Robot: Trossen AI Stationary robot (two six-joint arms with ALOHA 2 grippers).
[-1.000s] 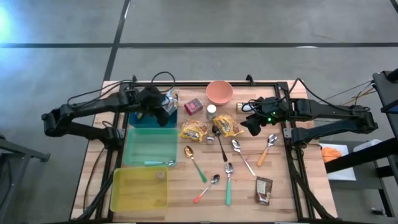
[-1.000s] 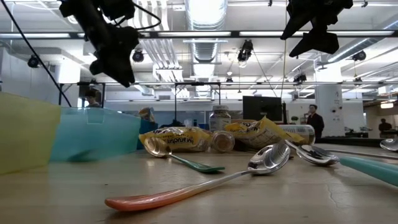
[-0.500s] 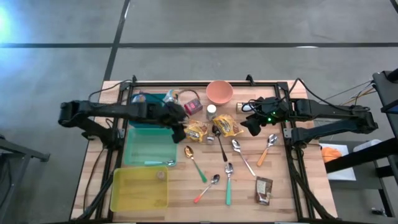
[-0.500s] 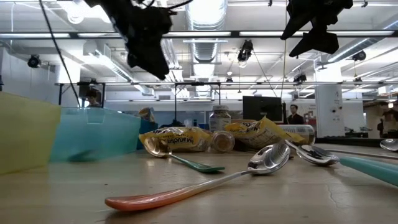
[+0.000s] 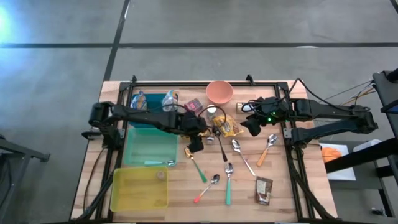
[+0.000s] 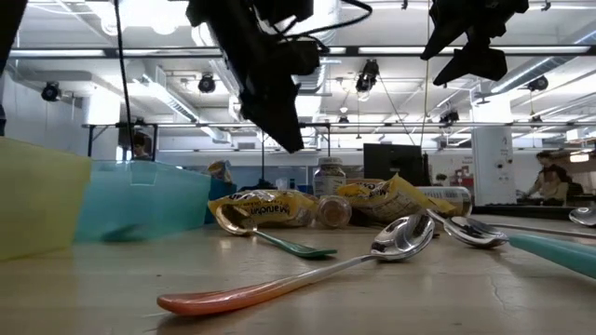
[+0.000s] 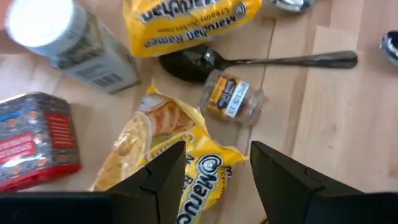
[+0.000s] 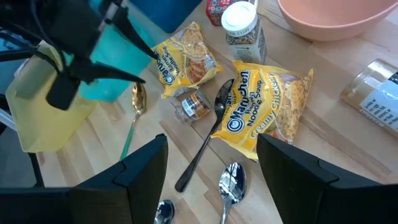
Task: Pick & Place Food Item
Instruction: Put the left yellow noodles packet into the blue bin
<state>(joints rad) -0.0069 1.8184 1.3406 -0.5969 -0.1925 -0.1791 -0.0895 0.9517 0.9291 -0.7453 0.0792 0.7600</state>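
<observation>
Above the tabletop (image 5: 273, 180) centre, left end effector (image 5: 194, 142) hovers over a yellow ramen packet (image 7: 163, 163), fingers (image 7: 163, 176) apart, gripping nothing. Packet lies flat just beside a small jar (image 7: 232, 99) on its side and a black spoon (image 7: 249, 61). Second ramen packet (image 8: 267, 102) lies just across that spoon, near the pink bowl (image 5: 219, 92). Teal bin (image 5: 150, 146) and yellow bin (image 5: 139, 188) sit on the left. Right end effector (image 5: 252, 126) waits open near the right side, holding nothing.
</observation>
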